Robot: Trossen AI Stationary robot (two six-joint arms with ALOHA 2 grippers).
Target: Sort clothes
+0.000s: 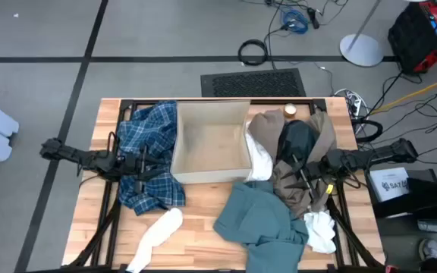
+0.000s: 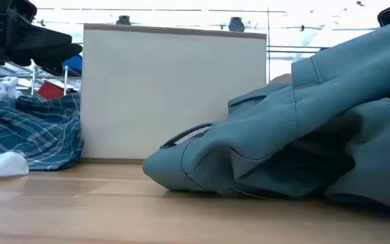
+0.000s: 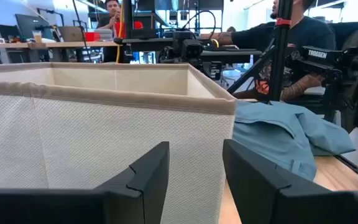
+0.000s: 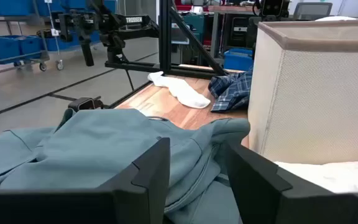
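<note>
A tan fabric-walled box [image 1: 211, 144] stands mid-table. The blue-white plaid shirt [image 1: 146, 152] lies heaped at the box's left, and my left gripper [image 1: 160, 168] hangs open over it, pointing at the box wall [image 3: 104, 137]. Right of the box are piled a dark black-green piece [image 1: 298, 140], a taupe-brown piece [image 1: 290, 189] and a white piece [image 1: 260, 163]. My right gripper [image 1: 296, 170] is open above this pile, facing the teal-green piece [image 4: 104, 143], which lies crumpled at the near right [image 1: 260, 220]. Nothing sits between either pair of fingers.
A long white piece [image 1: 156, 236] lies on the wood near the front left. Another white piece [image 1: 321, 231] lies by the front right edge. A small round object [image 1: 290, 111] sits at the far edge. People sit at desks beyond the table [image 3: 291, 56].
</note>
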